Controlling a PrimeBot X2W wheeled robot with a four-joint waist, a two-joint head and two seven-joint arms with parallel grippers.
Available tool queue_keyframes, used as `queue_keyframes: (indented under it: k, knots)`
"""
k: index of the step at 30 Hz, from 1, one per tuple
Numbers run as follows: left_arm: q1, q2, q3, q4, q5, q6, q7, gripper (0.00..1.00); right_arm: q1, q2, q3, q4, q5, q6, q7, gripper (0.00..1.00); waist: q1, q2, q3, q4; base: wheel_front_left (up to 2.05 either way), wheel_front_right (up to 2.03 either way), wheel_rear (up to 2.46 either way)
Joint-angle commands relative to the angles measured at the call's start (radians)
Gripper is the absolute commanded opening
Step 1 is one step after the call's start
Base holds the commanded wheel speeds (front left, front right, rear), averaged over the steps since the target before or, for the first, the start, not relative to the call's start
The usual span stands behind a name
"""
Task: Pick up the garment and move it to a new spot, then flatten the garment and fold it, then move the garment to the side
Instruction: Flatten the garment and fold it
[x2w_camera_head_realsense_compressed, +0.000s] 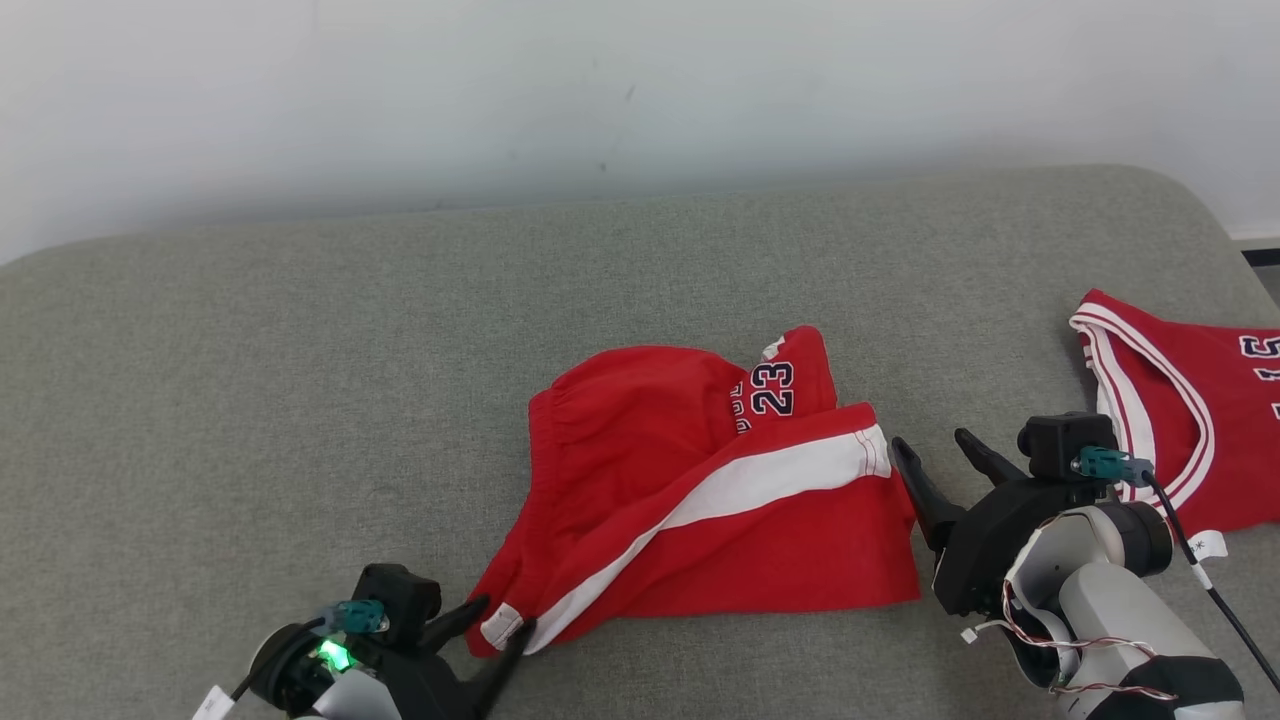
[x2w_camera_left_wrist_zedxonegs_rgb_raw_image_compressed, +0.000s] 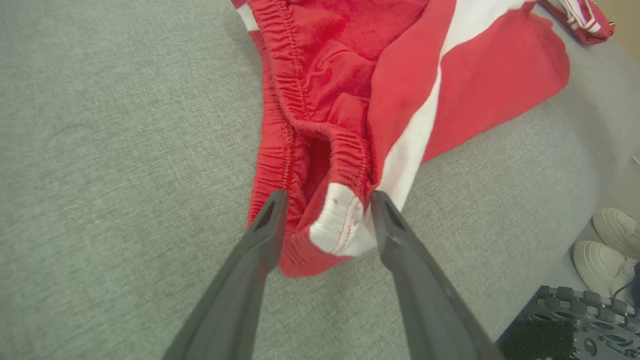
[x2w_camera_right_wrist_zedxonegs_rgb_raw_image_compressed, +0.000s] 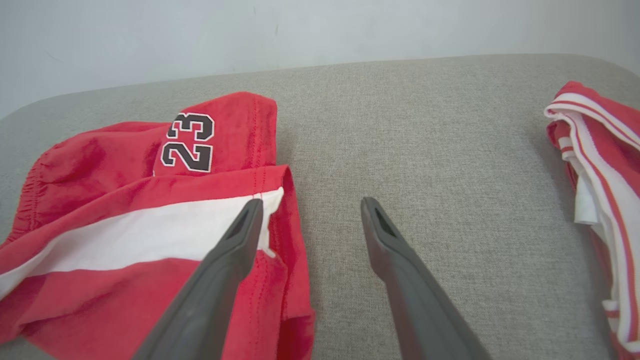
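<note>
At the middle of the grey padded counter (x2w_camera_head_realsense_compressed: 300, 330) lie the crumpled red shorts (x2w_camera_head_realsense_compressed: 650, 470). The left claw (x2w_camera_head_realsense_compressed: 505, 617) is spread around their near waistband corner, not clenched. The right claw (x2w_camera_head_realsense_compressed: 930, 440), released, is just beside the hem, with a red jersey (x2w_camera_head_realsense_compressed: 1180, 400) farther right.

I face a plain pale wall (x2w_camera_head_realsense_compressed: 640, 90), evenly lit, with a few small dark specks. In front of it lies a grey fabric-covered surface (x2w_camera_head_realsense_compressed: 250, 350) with rounded far corners. Off one edge, lower down, pale shoes (x2w_camera_left_wrist_zedxonegs_rgb_raw_image_compressed: 607, 247) stand beside a dark studded mat (x2w_camera_left_wrist_zedxonegs_rgb_raw_image_compressed: 565, 320).
</note>
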Motion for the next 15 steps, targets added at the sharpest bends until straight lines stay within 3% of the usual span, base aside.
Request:
queue_keyframes:
  k: [1,15]
  knots:
    - [-0.009,0.009,-0.004,0.006,-0.002,0.001,-0.009,0.00,-0.008,-0.002,0.002,0.002,0.005,-0.003,0.001,1.00,-0.0001,-0.0001,0.002,-0.001,0.00,0.00,0.00]
    - [-0.010,-0.022,-0.013,0.054,0.003,0.009,-0.094,0.00,-0.016,0.020,0.039,0.008,0.085,-0.003,0.038,1.00,-0.0001,-0.0001,0.027,0.027,0.00,0.00,0.00]
